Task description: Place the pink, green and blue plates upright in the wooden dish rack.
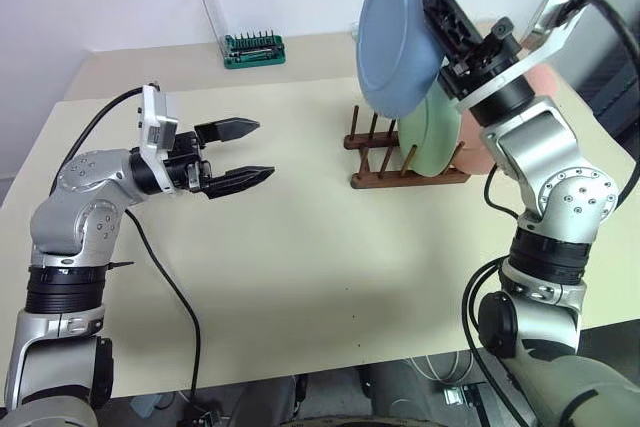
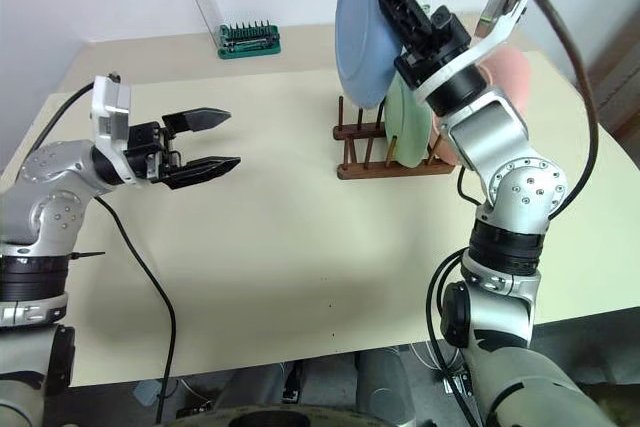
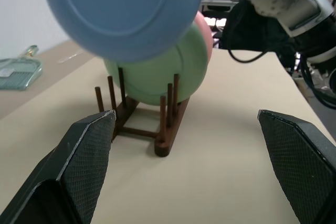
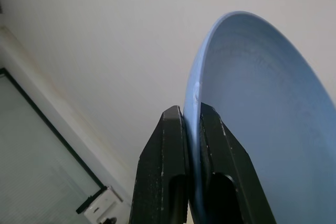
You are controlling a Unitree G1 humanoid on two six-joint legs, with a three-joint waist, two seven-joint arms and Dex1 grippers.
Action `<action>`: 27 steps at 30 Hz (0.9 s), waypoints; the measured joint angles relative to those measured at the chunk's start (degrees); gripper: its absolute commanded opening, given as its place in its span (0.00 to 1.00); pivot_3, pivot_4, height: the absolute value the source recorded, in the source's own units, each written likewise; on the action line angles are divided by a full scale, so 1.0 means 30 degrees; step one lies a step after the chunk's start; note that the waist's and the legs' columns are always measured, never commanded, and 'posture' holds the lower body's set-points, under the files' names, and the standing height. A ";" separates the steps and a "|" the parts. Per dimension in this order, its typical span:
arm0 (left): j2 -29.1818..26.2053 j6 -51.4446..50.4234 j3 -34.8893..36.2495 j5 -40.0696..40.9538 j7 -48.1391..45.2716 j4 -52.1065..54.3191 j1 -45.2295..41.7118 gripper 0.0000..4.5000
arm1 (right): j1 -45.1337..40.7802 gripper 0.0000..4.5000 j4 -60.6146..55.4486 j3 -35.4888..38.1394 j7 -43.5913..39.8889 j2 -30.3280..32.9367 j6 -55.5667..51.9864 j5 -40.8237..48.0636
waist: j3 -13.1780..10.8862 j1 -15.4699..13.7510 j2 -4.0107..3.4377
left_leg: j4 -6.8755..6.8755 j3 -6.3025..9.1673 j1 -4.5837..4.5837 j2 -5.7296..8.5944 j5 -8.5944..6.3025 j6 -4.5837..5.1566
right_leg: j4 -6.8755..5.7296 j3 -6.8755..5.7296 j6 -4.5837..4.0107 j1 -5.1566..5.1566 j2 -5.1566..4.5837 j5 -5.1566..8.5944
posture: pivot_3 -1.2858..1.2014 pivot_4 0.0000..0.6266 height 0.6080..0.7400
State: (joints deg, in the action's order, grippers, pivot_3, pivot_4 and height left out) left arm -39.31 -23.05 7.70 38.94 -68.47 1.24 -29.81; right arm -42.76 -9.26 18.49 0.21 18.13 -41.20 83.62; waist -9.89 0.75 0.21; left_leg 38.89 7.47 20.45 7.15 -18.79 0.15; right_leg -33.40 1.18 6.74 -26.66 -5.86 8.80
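1. The blue plate (image 1: 400,37) hangs on edge at the upper right of the head view, above the wooden dish rack (image 1: 385,162), pinched at its rim by the right hand (image 4: 191,129). That grip covers only a thin strip of rim, so a tilt or jolt could let the plate swing or slip and drop onto the rack.
2. The green plate (image 1: 435,137) and the pink plate (image 3: 206,32) behind it already stand upright in the rack. If the blue plate comes down off line, it may knock the green one or land astride the pegs rather than between them.
3. The rack is light-looking; a sideways push might slide it along the bench (image 1: 300,267).
4. The left hand (image 1: 240,154), centre left, is spread wide and empty, well apart from the rack, so it steadies nothing.
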 measured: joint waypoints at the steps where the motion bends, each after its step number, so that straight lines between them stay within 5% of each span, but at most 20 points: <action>1: 0.0045 -0.0005 0.0000 0.0055 -0.0053 0.0000 0.0001 0.99 | 0.0076 0.00 0.0011 -0.0007 0.0039 0.0041 -0.0183 0.0142 | 0.0000 0.0004 0.0000 | 0.0000 0.0001 0.0003 -0.0003 0.0000 -0.0001 | 0.0001 -0.0001 0.0000 -0.0002 0.0002 0.0000 | 0.52 0.24 1.00; 21: 0.0377 0.0348 -0.0022 -0.0410 0.0131 0.0000 -0.0325 0.99 | 0.2071 0.00 -0.0010 -0.0762 -0.1094 -0.0283 -0.0306 -0.2359 | 0.0000 0.0002 0.0001 | 0.0002 -0.0005 -0.0001 -0.0004 0.0000 0.0000 | 0.0000 0.0000 0.0001 0.0001 0.0004 -0.0001 | 0.52 0.24 1.00; 27: 0.0428 0.0378 -0.0024 -0.0485 0.0173 -0.0003 -0.0479 1.00 | 0.2142 0.53 -0.0007 -0.0831 -0.2119 -0.0411 0.0175 -0.3433 | 0.0001 0.0011 0.0001 | 0.0001 -0.0005 -0.0004 -0.0004 0.0000 0.0000 | -0.0002 -0.0001 0.0001 -0.0001 0.0007 0.0000 | 0.52 0.24 1.00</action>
State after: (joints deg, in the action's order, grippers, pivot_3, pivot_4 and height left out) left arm -38.03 -21.91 7.63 37.49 -67.95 1.23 -31.24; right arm -36.33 -9.28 15.99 -6.14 16.90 -40.67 73.32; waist -9.88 0.78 0.21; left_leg 38.89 7.46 20.44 7.14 -18.79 0.15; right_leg -33.40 1.18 6.75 -26.66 -5.83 8.80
